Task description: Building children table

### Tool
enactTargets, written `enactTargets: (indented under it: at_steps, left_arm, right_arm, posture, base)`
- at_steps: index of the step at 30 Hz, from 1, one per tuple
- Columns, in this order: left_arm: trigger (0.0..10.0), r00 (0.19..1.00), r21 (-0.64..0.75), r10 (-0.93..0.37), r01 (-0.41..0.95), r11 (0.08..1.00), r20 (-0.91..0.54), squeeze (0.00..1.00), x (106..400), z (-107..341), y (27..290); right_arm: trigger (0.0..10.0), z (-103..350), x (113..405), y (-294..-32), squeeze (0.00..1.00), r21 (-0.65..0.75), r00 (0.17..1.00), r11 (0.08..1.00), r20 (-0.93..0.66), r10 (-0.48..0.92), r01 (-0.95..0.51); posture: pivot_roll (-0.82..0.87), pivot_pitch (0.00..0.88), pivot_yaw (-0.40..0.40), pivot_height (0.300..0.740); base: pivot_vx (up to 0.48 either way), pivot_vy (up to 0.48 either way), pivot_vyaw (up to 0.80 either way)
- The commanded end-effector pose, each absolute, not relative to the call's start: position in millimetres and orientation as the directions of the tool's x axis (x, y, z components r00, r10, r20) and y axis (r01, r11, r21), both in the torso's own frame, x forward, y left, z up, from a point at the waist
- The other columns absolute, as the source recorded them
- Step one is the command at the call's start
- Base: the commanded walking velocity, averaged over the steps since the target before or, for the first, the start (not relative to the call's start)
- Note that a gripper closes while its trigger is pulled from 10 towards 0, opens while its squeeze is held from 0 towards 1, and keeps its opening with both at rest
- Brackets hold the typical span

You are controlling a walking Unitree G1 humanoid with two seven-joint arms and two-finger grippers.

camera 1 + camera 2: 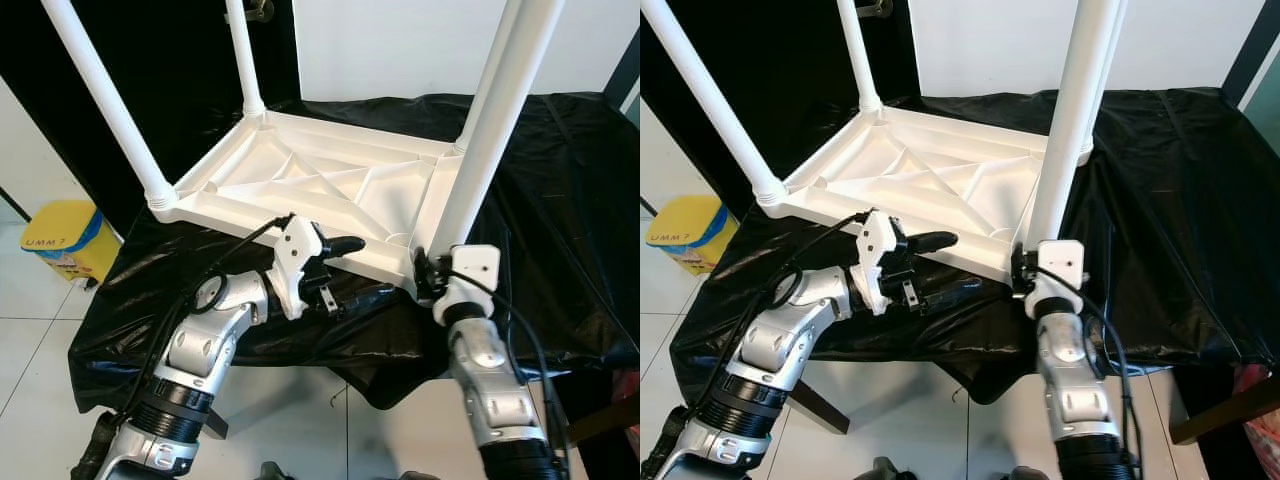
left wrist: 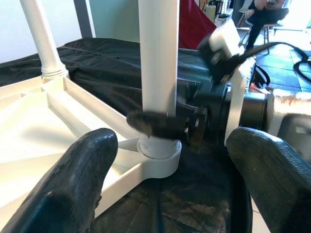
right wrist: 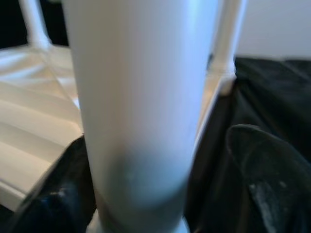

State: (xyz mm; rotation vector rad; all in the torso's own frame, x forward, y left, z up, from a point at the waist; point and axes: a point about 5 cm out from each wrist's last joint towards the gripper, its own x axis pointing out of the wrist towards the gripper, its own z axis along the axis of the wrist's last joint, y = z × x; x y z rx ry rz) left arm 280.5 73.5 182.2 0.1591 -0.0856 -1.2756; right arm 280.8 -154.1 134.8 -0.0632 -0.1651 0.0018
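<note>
White table, black cloth, one spot of yellow

The upturned children's table (image 1: pixel 330 185) and its legs (image 1: pixel 500 110) are plain white throughout, set on a glossy black cover (image 1: pixel 560 180). Both arms are silver, the left gripper (image 1: pixel 335 268) and right gripper (image 1: pixel 428 268) black-fingered with white housings. A yellow bin (image 1: pixel 68 240) with a blue band and red markings stands on pale white floor tiles (image 1: pixel 30 340); the wall (image 1: pixel 400 45) is off-white.

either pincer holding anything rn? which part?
Right pincer is open around, but not gripping, the near-right table leg, low down just above its socket in the upturned tabletop. Left pincer is open beside the tabletop's front edge, holding nothing.
</note>
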Motion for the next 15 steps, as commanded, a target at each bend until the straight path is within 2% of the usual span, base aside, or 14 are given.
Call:
enactTargets:
  at_steps: [1,3,9,10,11,12,15]
  left_arm:
    - [10.0,0.304,0.173,-0.952,0.94,0.295,-0.029,0.0,281,181,74]
    - [10.0,0.307,0.17,-0.951,0.939,0.298,-0.029,0.0,280,181,74]
    - [10.0,0.309,0.166,-0.951,0.939,0.301,-0.028,0.0,279,180,75]
    - [10.0,0.308,0.163,-0.951,0.94,0.3,-0.03,0.0,278,180,75]
    - [10.0,0.307,0.162,-0.951,0.941,0.298,-0.032,0.0,278,179,76]
    - [10.0,0.306,0.16,-0.952,0.941,0.297,-0.032,0.0,277,179,76]
    - [10.0,0.302,0.161,-0.953,0.943,0.293,-0.036,0.0,278,180,76]
  right_arm:
    - [10.0,135,276,-155,1.0,-0.055,0.98,0.996,0.182,0.079,-0.07]
    - [10.0,136,269,-162,1.0,-0.065,0.968,0.985,0.184,0.171,-0.162]
    - [10.0,131,266,-177,1.0,-0.094,0.959,0.969,0.149,0.241,-0.229]
    - [10.0,129,266,-181,0.86,-0.106,0.947,0.953,0.123,0.296,-0.284]
    - [10.0,127,266,-183,0.86,-0.113,0.936,0.94,0.107,0.335,-0.323]
    - [10.0,126,268,-185,0.0,-0.117,0.919,0.92,0.084,0.385,-0.375]
    - [10.0,128,279,-188,0.0,-0.157,0.887,0.881,0.052,0.459,-0.447]
  posture:
    - [-0.19,0.028,0.039,0.74]
    - [-0.18,0.033,0.038,0.74]
    - [-0.18,0.04,0.04,0.74]
    - [-0.18,0.043,0.044,0.74]
    - [-0.18,0.043,0.044,0.74]
    - [-0.18,0.043,0.049,0.74]
    - [-0.18,0.04,0.057,0.74]
  base:
    - [0.0,0.0,0.0]
    - [0.0,0.0,0.0]
    - [0.0,0.0,0.0]
    - [0.0,0.0,0.0]
    - [0.0,0.0,0.0]
    - [0.0,0.0,0.0]
    - [0.0,0.0,0.0]
